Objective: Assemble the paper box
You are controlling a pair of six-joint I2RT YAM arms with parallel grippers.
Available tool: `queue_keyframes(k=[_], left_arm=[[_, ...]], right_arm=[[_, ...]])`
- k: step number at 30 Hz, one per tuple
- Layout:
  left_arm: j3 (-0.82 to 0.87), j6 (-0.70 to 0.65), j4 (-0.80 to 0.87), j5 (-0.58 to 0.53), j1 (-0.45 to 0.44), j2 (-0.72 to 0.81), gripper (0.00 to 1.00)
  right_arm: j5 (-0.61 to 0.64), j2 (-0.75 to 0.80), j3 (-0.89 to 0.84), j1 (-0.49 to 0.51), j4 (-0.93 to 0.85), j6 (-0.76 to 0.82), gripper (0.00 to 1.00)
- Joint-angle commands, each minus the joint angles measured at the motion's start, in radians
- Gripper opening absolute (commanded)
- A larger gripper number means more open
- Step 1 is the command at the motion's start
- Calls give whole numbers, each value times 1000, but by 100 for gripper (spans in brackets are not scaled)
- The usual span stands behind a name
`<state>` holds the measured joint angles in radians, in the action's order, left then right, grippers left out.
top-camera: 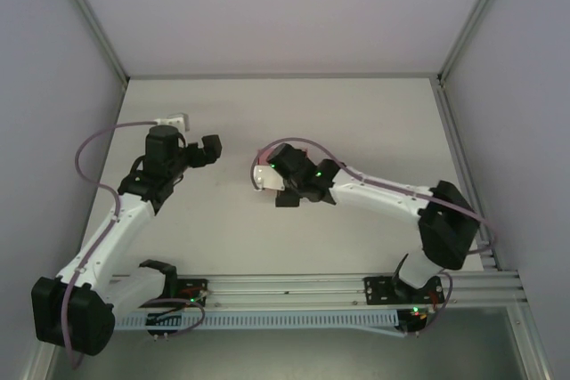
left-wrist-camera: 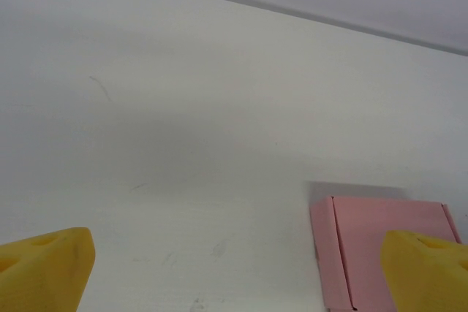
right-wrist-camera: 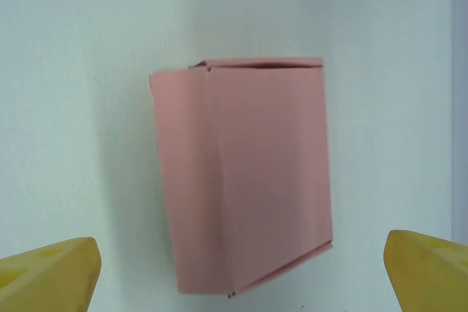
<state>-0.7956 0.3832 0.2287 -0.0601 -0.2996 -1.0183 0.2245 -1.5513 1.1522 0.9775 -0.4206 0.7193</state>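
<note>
- Paper box (right-wrist-camera: pixel 241 173): lies flat on the white desk (top-camera: pixel 356 131), near the middle and just ahead of the right arm's wrist. In the overhead view it is a pale patch (top-camera: pixel 259 177) partly covered by that wrist.
- Right fingers (right-wrist-camera: pixel 51 275): released and spread wide. One yellow tip sits at each lower corner of the wrist view, with the box between them and touching neither. This placement probably keeps the box centred in the span, so the fingers could close on it or draw back without disturbing it.
- Left fingers (left-wrist-camera: pixel 51 268): also released and holding nothing. They hover over bare desk, with the box (left-wrist-camera: pixel 373 253) low on the right, behind one yellow tip. The left arm appears parked to one side, leaving the box clear.
- Form of the box: a small rectangular pink body, already folded up rather than a flat sheet. The broad top panel faces the camera, and a narrower side wall shows along its left.
- Seams: a faint lengthwise crease runs down the top panel, and a thin dark gap lines the far edge. The near right corner seems slightly lifted, so the closure may not be fully seated.
- Progress, as judged: assembly is complete or nearly so.
</note>
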Motion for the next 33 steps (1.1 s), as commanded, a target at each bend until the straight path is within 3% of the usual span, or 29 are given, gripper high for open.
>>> queue_keyframes(k=[1,6,9,11,13,16,18,22,24,26,29,33], left_arm=[[5,-31,-52,-17,10,27,100],[35,-64,-117,-40,18,32,100],[44,-79,-130,-2,18,15,100],[44,-103,-130,100,17,-16,100],[47,-120,-137,264,16,-68,100],[54,-127,-158,445,-11,-153,100],[71,-141,-178,498,-73,-188,100],[96,-155,-220,543,-248,-233,93],[95,-134,-229,544,-333,-284,86],[100,-89,-268,542,-383,-351,64],[81,-68,-308,539,-411,-464,43],[12,-87,-301,510,-418,-599,31]], right_arm=[[-99,108,4,-40,-60,-119,100],[-68,276,-106,-159,143,-272,100],[-257,318,-147,-254,165,-312,100],[-316,300,-145,-276,151,-280,100],[-317,241,-111,-312,185,-356,100],[-439,84,32,-401,116,-485,100],[-494,-63,160,-432,26,-512,100],[-443,-347,430,-440,-173,-573,93],[-466,-467,550,-448,-250,-600,87],[-492,-554,632,-449,-288,-622,78],[-514,-640,705,-450,-309,-649,64],[-546,-715,767,-450,-342,-636,60]])
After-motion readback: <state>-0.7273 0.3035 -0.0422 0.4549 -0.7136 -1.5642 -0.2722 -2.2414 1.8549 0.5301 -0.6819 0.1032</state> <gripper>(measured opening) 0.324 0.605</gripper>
